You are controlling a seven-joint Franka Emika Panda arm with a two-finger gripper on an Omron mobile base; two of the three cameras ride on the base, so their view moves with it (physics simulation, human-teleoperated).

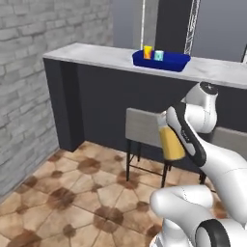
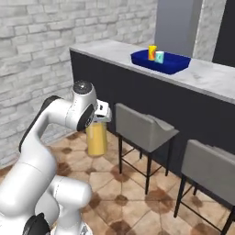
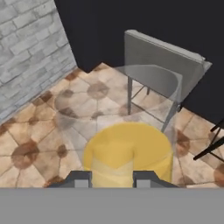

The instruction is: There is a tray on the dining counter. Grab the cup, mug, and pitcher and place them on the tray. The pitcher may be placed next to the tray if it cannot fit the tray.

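Two vessels on tray (image 1: 179,62); gripper (image 3: 112,178) jaws clamped on pitcher (image 2: 96,137). Rec: keep upright, lift clear of counter edge.

The tray (image 1: 166,64) sat on the counter (image 1: 87,52), with the cup (image 1: 147,52) and mug (image 1: 158,55) side by side in it, cup to the left. I hung the pitcher (image 2: 96,137) from my gripper (image 3: 112,178) over the floor (image 1: 72,193), well before and below the counter. Two stools (image 2: 142,126) stood against the counter's front, to the pitcher's right.
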